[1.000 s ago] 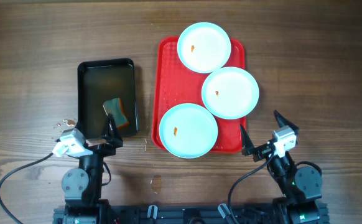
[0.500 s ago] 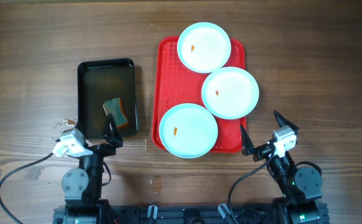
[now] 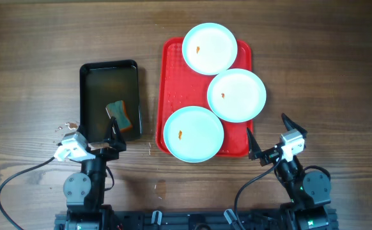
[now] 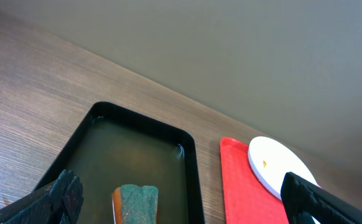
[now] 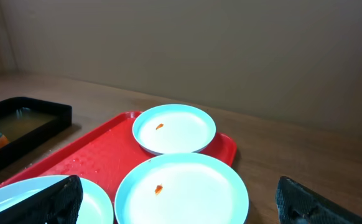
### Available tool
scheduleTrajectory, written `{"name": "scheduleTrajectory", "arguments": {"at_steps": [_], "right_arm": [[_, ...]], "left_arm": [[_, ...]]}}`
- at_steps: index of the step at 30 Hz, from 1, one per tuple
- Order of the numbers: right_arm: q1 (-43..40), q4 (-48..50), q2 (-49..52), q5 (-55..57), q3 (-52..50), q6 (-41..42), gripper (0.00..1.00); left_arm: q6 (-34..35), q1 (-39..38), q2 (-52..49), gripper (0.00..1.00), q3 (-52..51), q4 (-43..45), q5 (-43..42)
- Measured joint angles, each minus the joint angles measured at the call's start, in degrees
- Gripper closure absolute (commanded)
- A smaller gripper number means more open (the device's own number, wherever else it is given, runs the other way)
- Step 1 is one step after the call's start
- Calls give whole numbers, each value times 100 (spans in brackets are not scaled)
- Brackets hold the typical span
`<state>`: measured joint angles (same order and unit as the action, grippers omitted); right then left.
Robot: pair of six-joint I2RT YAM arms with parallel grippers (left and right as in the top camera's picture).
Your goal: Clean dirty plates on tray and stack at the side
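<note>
While plates [image 3: 209, 48] overhang tray [image 3: 173, 76] edges, left fingers [image 4: 60, 198], right fingers [image 5: 53, 200] spread wide

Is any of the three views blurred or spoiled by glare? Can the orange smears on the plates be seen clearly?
Overhead: even soft light, sharp, no strong glare; the three round pale-blue plates each show a small orange smear. Left wrist: sharp, a slight sheen on the liquid in the black rectangular tray. Right wrist: clear, smears visible on two plates; the wall behind is dim.
</note>
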<state>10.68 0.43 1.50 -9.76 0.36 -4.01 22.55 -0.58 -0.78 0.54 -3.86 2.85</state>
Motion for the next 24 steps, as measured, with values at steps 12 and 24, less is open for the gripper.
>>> {"name": "scheduleTrajectory", "arguments": {"at_steps": [12, 24], "right_arm": [[0, 0, 0, 0, 0, 0, 0], [0, 7, 0, -74, 0, 118, 0]], "left_arm": [[0, 0, 0, 0, 0, 0, 0], [0, 0, -2, 0, -4, 114, -24]]}}
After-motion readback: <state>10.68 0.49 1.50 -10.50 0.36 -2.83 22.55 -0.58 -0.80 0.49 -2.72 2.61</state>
